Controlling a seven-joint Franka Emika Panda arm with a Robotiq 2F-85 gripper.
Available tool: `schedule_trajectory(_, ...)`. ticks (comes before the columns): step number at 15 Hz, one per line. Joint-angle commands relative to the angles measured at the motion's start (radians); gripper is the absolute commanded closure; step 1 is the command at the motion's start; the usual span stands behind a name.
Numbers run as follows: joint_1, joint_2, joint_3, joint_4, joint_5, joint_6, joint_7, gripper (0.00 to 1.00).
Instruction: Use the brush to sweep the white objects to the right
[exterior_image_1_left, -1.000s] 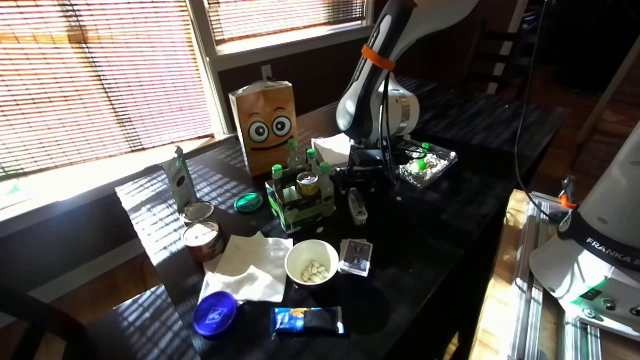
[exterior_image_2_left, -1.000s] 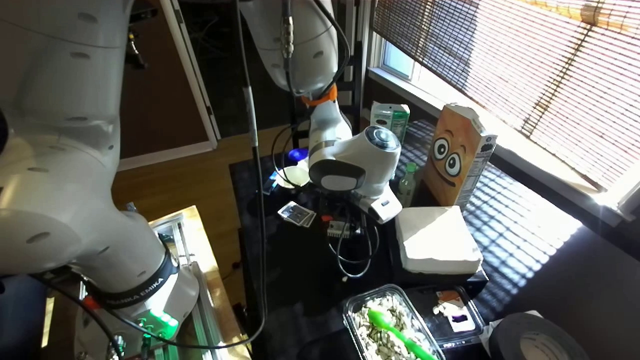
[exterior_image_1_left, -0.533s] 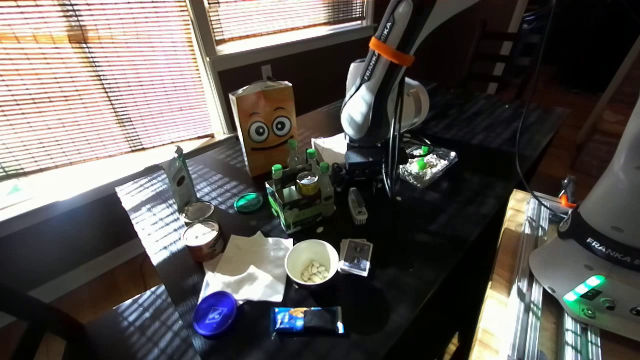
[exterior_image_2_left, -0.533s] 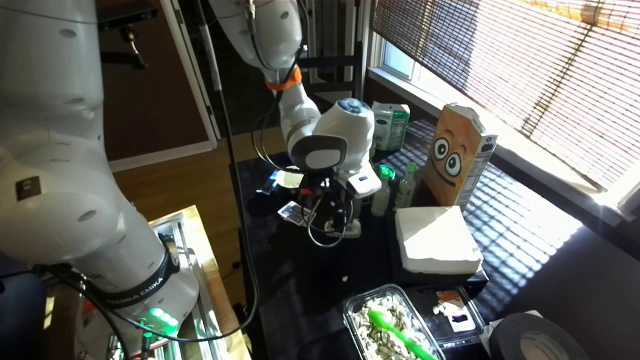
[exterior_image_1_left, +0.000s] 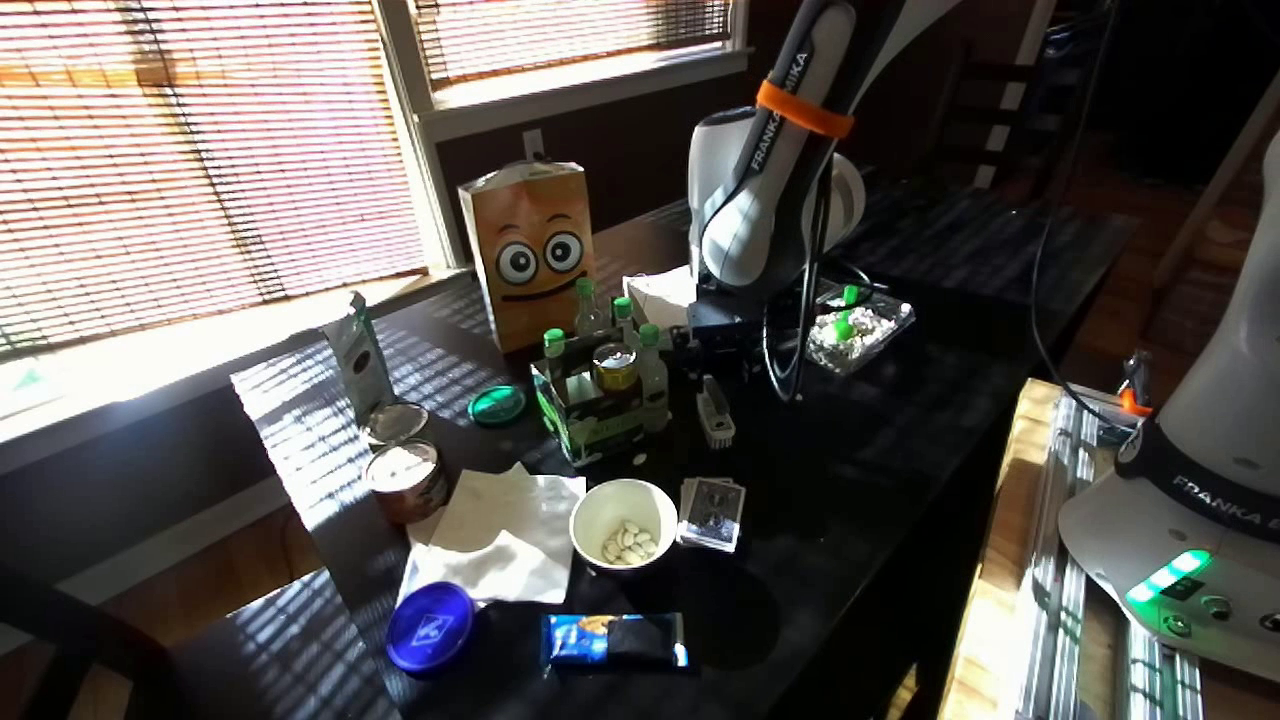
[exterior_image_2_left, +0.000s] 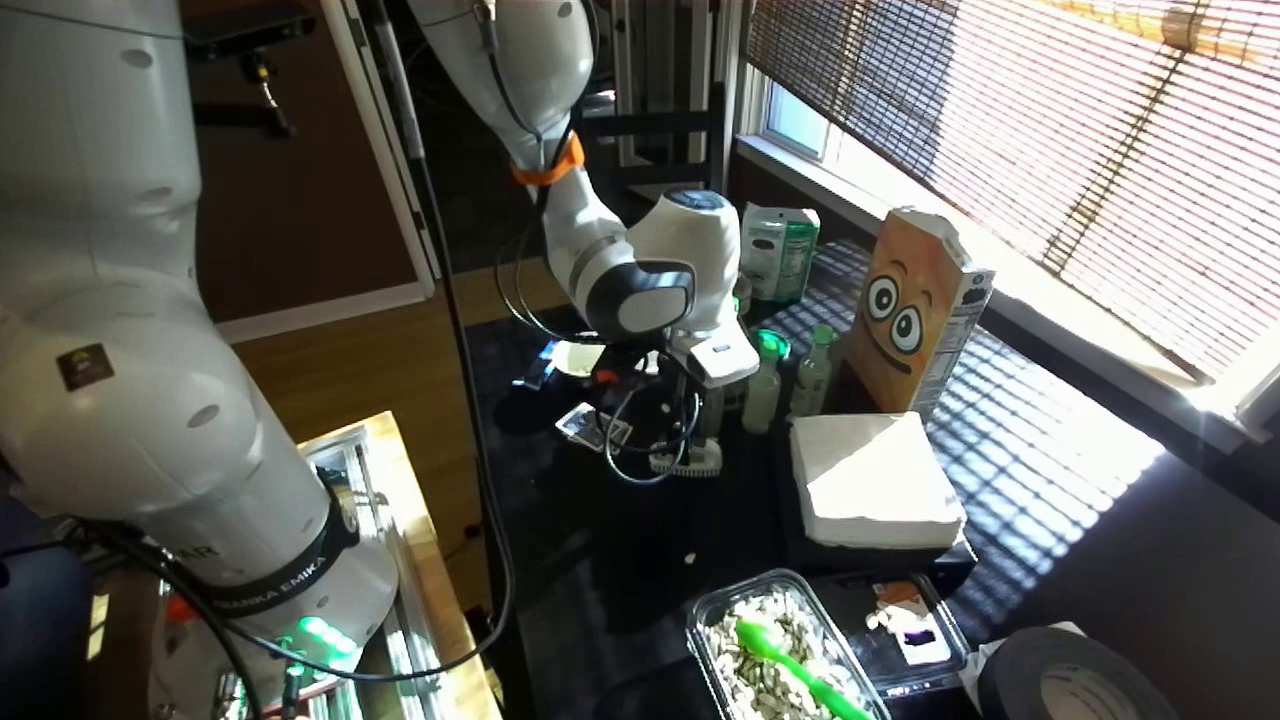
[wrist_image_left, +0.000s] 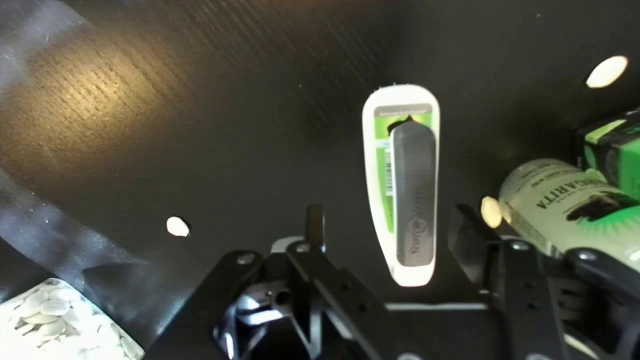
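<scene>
The brush (wrist_image_left: 410, 190) has a white body, a grey grip and a green label. It lies bristles down on the dark table; it also shows in both exterior views (exterior_image_1_left: 716, 412) (exterior_image_2_left: 690, 458). My gripper (wrist_image_left: 387, 225) is open above it, with the handle's narrow end between the fingers, nearer the right finger. No contact shows. In an exterior view the gripper (exterior_image_1_left: 718, 350) is dark and partly hidden by cables. White seeds lie loose: one left of the brush (wrist_image_left: 177, 226), one at far right (wrist_image_left: 606, 71), and one by a bottle (wrist_image_left: 491, 212).
A bottle carrier (exterior_image_1_left: 600, 430) stands close beside the brush; one bottle (wrist_image_left: 570, 200) is near the right finger. A clear tub of seeds (exterior_image_2_left: 833, 628), a white block (exterior_image_2_left: 870, 480), playing cards (exterior_image_1_left: 712, 512), a cup with seeds (exterior_image_1_left: 600, 508) and a smiling carton (exterior_image_1_left: 530, 260) are around.
The arm and hand have shifted and turned over the brush, mostly in the first half second, then only slightly. The cable loops swung along. The brush and the seeds stay in place.
</scene>
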Motion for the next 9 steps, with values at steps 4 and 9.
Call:
schedule_trajectory(4,-0.162,0.005,0.160,0.031,0.091,-0.023,-0.136,0.84)
schedule_trajectory(9,-0.238,0.013,0.235,0.050,0.185,-0.036,-0.252,0.94)
